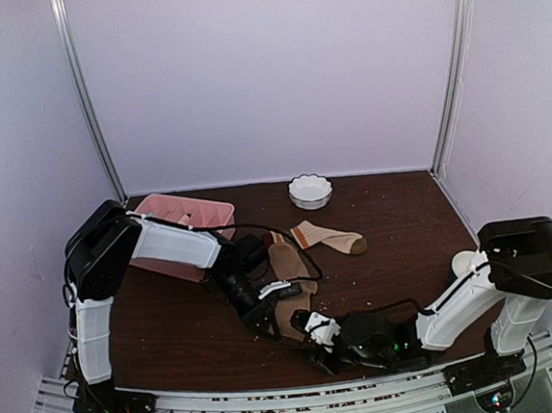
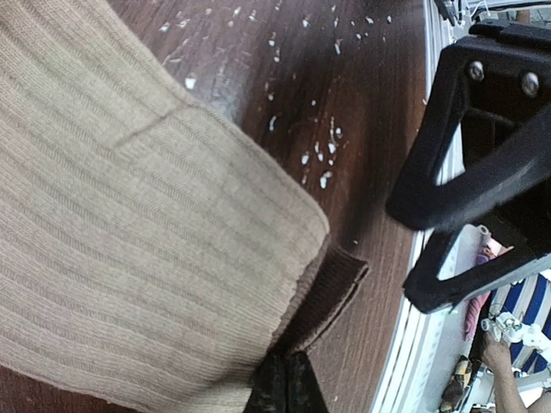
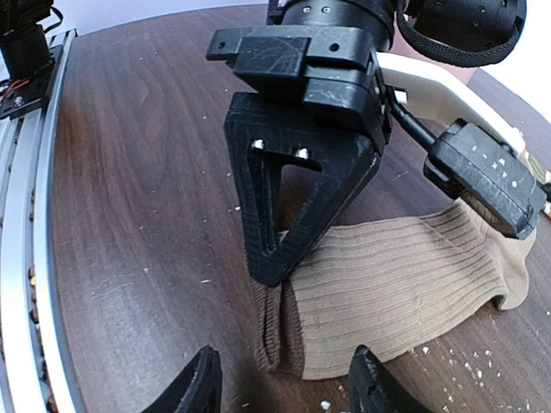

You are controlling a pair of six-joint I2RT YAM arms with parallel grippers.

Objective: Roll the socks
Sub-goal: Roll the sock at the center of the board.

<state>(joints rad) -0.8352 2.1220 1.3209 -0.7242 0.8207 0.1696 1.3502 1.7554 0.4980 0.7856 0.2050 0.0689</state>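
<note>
Evidently the left pincer [image 2: 281,385] pinches the tan sock [image 3: 405,275] by its cuff near the front of the worktop [image 3: 129,172], to begin rolling; the right pincer [image 3: 284,391] hovers beside, jaws parted, empty.

You've got a ribbed, matt knit sock [image 3: 405,275], a smooth, faintly glossy wood worktop [image 3: 146,172], and a matt black plastic left pincer [image 3: 269,274].

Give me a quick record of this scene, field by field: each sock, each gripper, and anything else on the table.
Sock one: tan-brown ribbed knit sock, flat on the dark wooden table
Sock two: beige knit sock with striped cuff and dark toe, apart, untouched
Left gripper: shut on sock one's near end
Right gripper: open, facing that end
Other things: pink plastic compartment tray, white scalloped bowl
</note>
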